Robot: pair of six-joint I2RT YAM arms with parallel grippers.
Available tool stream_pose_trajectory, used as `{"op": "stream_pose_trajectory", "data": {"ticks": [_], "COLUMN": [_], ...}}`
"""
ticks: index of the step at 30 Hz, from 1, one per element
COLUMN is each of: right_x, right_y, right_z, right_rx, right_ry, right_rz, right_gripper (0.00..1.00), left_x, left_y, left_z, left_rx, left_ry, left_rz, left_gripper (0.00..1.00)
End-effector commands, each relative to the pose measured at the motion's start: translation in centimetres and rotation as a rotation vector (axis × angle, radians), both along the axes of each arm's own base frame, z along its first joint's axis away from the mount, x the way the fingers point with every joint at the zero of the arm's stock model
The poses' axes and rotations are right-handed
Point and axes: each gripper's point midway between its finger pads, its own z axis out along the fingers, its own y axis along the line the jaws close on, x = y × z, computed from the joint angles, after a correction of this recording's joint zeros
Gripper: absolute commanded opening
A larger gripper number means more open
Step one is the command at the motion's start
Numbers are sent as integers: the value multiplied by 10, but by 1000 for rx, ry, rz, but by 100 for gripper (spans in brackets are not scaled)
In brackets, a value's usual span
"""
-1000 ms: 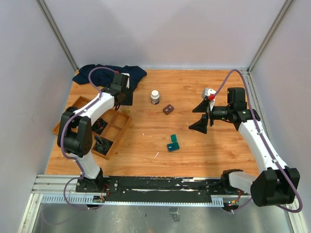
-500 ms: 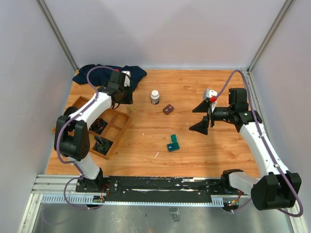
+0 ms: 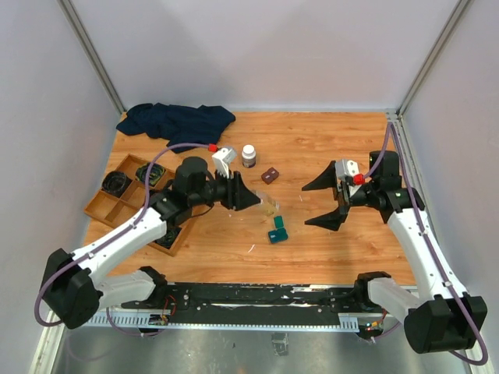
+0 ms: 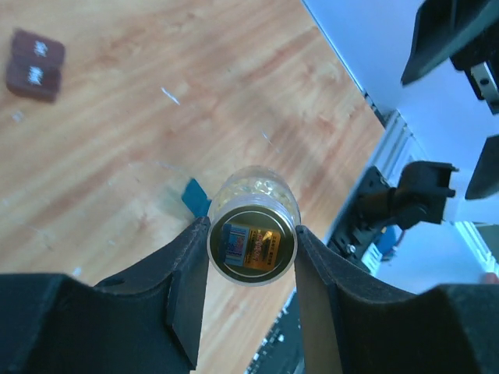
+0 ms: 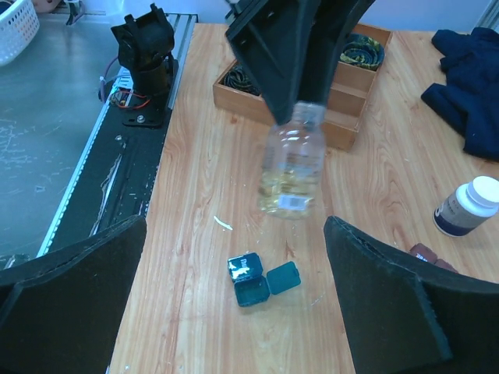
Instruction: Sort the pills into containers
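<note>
The small teal hinged plastic case [image 3: 277,231] lies open a little below the centre of the top view. Just above it is the clear plastic bottle of yellowish pills [image 3: 267,206], clamped in the left gripper [image 3: 249,200] — a second ago this arm was at the wooden compartment tray [image 3: 129,204] on the left, so a handover to the right gripper seems near. The right gripper [image 3: 306,206] has its fingers wide apart, holding nothing. I count one teal case, one clear bottle, one white-capped bottle [image 3: 249,155], one brown case [image 3: 270,175] — and one tray
</note>
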Motion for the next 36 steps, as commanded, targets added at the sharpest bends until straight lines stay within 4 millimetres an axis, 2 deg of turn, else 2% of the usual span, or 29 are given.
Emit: {"op": "stream_pose_trajectory", "data": {"ticks": [1, 4, 7, 12, 21, 25, 30, 33, 36], "right_x": [-4, -6, -4, 19, 17, 23, 19, 18, 18], "right_y": [2, 10, 19, 30, 58, 64, 71, 71, 70], "right_z": [14, 11, 7, 4, -23, -29, -32, -34, -37], "right_rx": [17, -11, -61, -106, -160, -168, -180, -186, -192], "right_ry": [-70, -92, -98, -40, -1, 11, 13, 12, 9], "right_rz": [26, 52, 57, -33, -16, -42, -25, -25, -31], "right_gripper": [99, 99, 99, 99, 87, 82, 76, 71, 70], "left_x": [-19, -31, -36, -39, -37, -38, -38, -38, -39], "left_y": [-10, -13, -22, -35, -45, -51, -56, -57, -56], "left_z": [50, 60, 54, 51, 60, 56, 57, 56, 56], "left_rx": [-219, -320, -336, -392, -431, -431, -430, -428, -430], "left_ry": [-57, -38, 0, 60, 83, 99, 103, 106, 108], "left_rz": [8, 18, 55, 84, 87, 80, 70, 72, 73], "left_gripper": [0, 0, 0, 0, 0, 0, 0, 0, 0]}}
